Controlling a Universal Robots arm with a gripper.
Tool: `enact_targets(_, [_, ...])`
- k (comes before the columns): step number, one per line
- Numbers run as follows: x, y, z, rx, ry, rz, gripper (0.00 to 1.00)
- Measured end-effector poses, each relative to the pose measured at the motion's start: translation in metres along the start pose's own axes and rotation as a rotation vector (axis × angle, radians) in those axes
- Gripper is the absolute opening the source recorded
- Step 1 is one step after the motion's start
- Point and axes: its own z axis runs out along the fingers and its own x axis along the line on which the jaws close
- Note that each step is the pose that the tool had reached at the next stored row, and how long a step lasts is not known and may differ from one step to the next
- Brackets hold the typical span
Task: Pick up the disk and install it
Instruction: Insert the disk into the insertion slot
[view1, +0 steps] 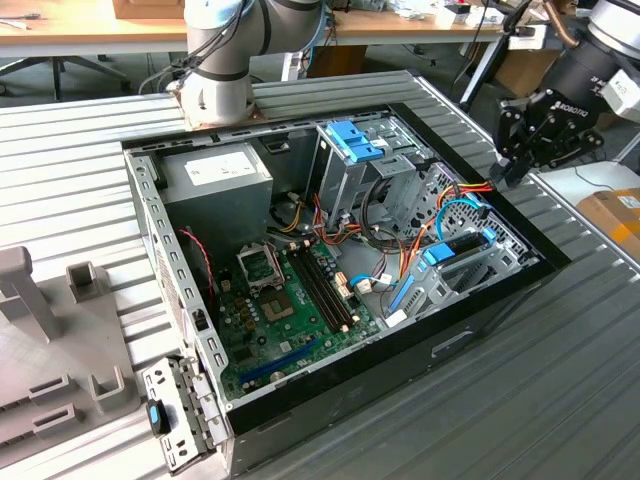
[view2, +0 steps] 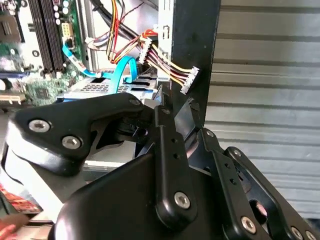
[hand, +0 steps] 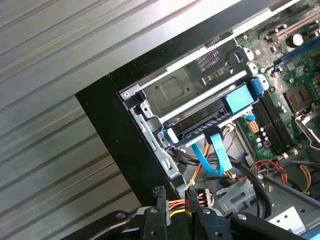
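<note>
The disk (hand: 202, 122) lies flat in a metal bay at the corner of the open computer case, with blue rails along its edges and a blue ribbon cable (hand: 212, 155) curling off one end. In the exterior view the disk (view1: 455, 247) sits at the case's right end. My black gripper (view1: 500, 178) hangs above the case's right rim, apart from the disk. In both wrist views its fingers (hand: 159, 197) stand a little apart with a cable connector held between them, over the black case wall (view2: 195, 45) and a bundle of coloured wires.
A grey power-supply box (view1: 215, 180) fills the case's far corner. A metal cage with a blue latch (view1: 352, 140) stands mid-case. The green motherboard (view1: 290, 310) covers the floor. Wires with a white connector (view2: 189, 80) run to the gripper. The case rests on a ribbed metal table (view1: 560, 380).
</note>
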Motion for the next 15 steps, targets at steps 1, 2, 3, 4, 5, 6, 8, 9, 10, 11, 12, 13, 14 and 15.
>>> enact_targets(1, [0.0022, -0.0012, 0.0010, -0.0022, -0.0004, -0.028, 0.29])
enact_targets(2, [0.0025, -0.0014, 0.0012, 0.0085, -0.0062, -0.033, 0.29])
enact_targets(3, [0.0027, -0.0015, 0.0013, 0.0183, -0.0116, -0.039, 0.29])
enact_targets(4, [0.0031, -0.0010, 0.0013, 0.0304, -0.0150, -0.047, 0.29])
enact_targets(5, [0.0034, -0.0002, 0.0013, 0.0391, -0.0154, -0.049, 0.29])
enact_targets(6, [0.0038, 0.0005, 0.0012, 0.0456, -0.0153, -0.051, 0.29])
enact_targets(8, [0.0039, 0.0007, 0.0012, 0.0525, -0.0159, -0.053, 0.29])
enact_targets(9, [0.0039, 0.0008, 0.0012, 0.0542, -0.0149, -0.053, 0.29])
enact_targets(10, [0.0039, 0.0010, 0.0013, 0.0607, -0.0122, -0.053, 0.29])
enact_targets(11, [0.0041, 0.0012, 0.0012, 0.0730, -0.0065, -0.055, 0.29])
enact_targets(12, [0.0048, 0.0025, 0.0011, 0.0945, 0.0031, -0.057, 0.29])
enact_targets(13, [0.0061, 0.0049, 0.0012, 0.1119, 0.0074, -0.058, 0.29])
enact_targets(14, [0.0077, 0.0078, 0.0011, 0.1223, 0.0085, -0.059, 0.29])
enact_targets(15, [0.0093, 0.0107, 0.0012, 0.1304, 0.0072, -0.059, 0.29])
